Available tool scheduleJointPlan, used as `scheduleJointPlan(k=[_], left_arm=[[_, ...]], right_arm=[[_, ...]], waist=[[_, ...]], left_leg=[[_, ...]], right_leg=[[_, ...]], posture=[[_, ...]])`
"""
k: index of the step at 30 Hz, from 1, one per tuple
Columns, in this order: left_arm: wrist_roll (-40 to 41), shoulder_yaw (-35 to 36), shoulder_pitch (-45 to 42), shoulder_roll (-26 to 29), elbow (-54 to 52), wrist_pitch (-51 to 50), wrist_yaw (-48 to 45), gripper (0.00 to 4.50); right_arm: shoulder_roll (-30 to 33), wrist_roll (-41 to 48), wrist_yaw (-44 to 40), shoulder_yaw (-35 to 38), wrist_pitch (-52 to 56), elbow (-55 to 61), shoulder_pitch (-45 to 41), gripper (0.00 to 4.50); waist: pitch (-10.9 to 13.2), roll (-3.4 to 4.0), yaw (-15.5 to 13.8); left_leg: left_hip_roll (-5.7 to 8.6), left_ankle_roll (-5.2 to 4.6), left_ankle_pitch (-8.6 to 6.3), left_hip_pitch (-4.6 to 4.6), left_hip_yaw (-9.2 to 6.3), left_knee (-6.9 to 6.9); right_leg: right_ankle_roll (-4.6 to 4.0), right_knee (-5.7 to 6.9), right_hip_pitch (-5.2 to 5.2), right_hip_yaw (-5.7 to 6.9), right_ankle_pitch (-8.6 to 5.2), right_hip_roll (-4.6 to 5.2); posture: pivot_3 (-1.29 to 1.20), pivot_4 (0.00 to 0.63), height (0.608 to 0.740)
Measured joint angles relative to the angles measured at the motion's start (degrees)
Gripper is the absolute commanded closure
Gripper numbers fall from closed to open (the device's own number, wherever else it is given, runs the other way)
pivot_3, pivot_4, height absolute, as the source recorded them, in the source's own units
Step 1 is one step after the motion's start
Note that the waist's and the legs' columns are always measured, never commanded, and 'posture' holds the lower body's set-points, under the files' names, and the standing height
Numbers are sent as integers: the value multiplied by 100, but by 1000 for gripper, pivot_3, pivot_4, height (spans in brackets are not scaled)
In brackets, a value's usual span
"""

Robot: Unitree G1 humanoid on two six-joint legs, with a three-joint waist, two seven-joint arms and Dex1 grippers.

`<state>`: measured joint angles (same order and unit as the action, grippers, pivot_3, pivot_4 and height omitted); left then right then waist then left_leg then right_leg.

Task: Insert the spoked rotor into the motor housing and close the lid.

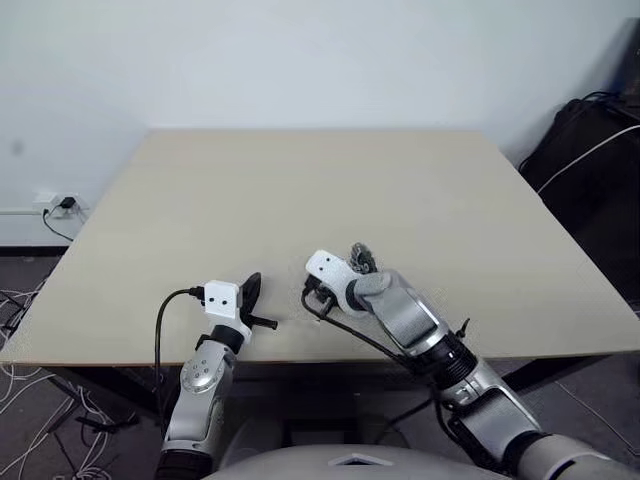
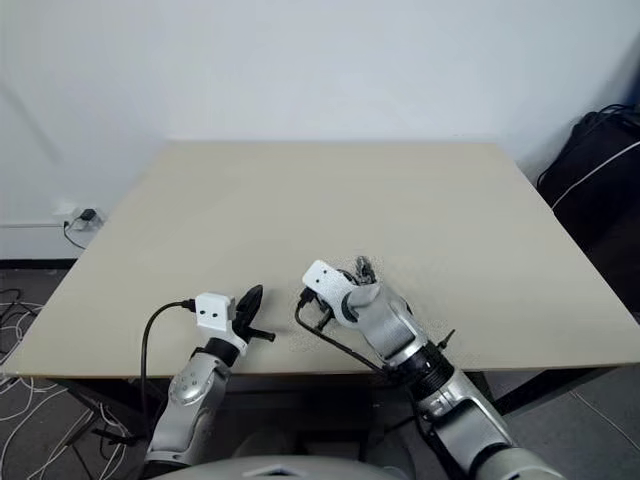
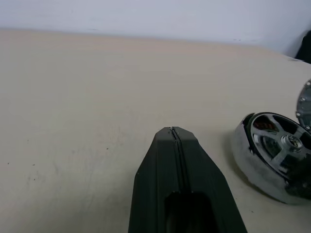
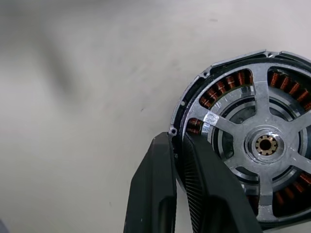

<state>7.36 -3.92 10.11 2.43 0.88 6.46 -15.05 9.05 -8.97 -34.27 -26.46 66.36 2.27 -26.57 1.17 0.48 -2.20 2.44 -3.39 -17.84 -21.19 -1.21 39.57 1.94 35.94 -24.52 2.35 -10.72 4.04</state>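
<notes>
The spoked rotor (image 4: 262, 104) lies on the table with its silver spokes facing up. Through the gaps between the spokes show the copper windings of the motor housing (image 4: 219, 90), so the rotor sits in or on it. My right gripper (image 4: 177, 138) points down and is shut on the rotor's dark rim, one finger outside it and one inside. In the head views this gripper (image 1: 357, 262) is at the near middle of the table. My left gripper (image 1: 251, 290) hovers shut and holds nothing, left of the parts. A silver disc edge, perhaps the lid (image 3: 305, 104), shows beside the rotor (image 3: 272, 155).
The beige table (image 1: 300, 180) stretches far ahead and to both sides of the parts. Its front edge runs just under my wrists. A black bag with a white cable (image 1: 590, 150) stands off the table's right side. A wall socket and cables (image 1: 60, 203) are low on the left.
</notes>
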Motion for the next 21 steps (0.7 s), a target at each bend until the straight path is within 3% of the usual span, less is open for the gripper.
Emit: scheduleJointPlan(k=[6,14,21], left_arm=[[0,0,0,-4,0,-1,0,4500],[1,1,-3,-9,0,-5,0,4500],[2,5,-5,-5,0,-15,0,4500]], right_arm=[[-132,330,243,293,590,3,-148,4483],[-47,511,526,273,374,67,-198,1899],[-105,643,681,292,-89,371,-208,1899]], waist=[[-1,3,11],[-2,5,90],[-2,5,134]], left_leg=[[3,5,-6,-1,0,-8],[2,1,-2,2,4,-7],[-2,1,0,3,3,-8]], right_leg=[[-3,-3,-3,3,-2,4],[-2,-1,1,2,-2,-21],[-2,-1,2,0,-2,-28]], posture=[[0,0,740],[0,0,740],[0,0,740]])
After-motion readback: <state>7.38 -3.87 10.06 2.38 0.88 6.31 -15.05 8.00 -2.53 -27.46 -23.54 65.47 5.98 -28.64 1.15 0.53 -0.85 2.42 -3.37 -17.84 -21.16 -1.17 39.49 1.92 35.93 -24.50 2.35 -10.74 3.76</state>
